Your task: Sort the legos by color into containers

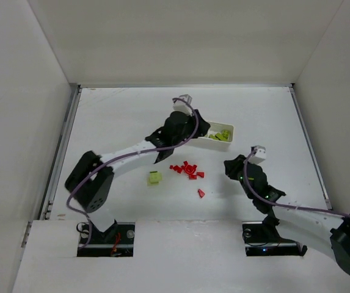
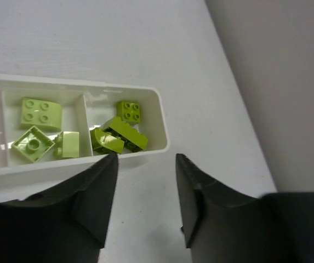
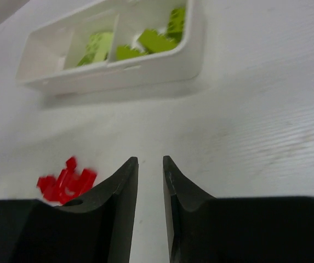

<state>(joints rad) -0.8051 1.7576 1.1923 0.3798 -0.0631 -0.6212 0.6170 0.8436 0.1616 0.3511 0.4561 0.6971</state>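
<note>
1. Closest to the lens, both arm bases sit at the near edge of the white counter, which is easily the biggest thing in view, with pale walls around it.
2. Left arm stretches across toward the middle, and the left gripper hangs just off the near side of the tray. Its fingers are well apart with nothing between them, only bare counter showing in the gap.
3. Right arm is bent on the right side, so the right gripper sits low, pointing at the tray from farther back. Those fingers have just a slim gap between them and nothing in it.
4. White tray is a bit right of center on the counter, and its left part is hidden under the left arm in the overhead view.
5. Yellow-green legos: the end compartment has a few piled together, and the next one over holds three more. One loose yellow-green lego lies out on the counter, well apart from the tray, left of the red ones.
6. Red legos are bunched in a small heap on the counter between the two grippers, none in the tray. One stray red lego sits nearer the bases.
</note>
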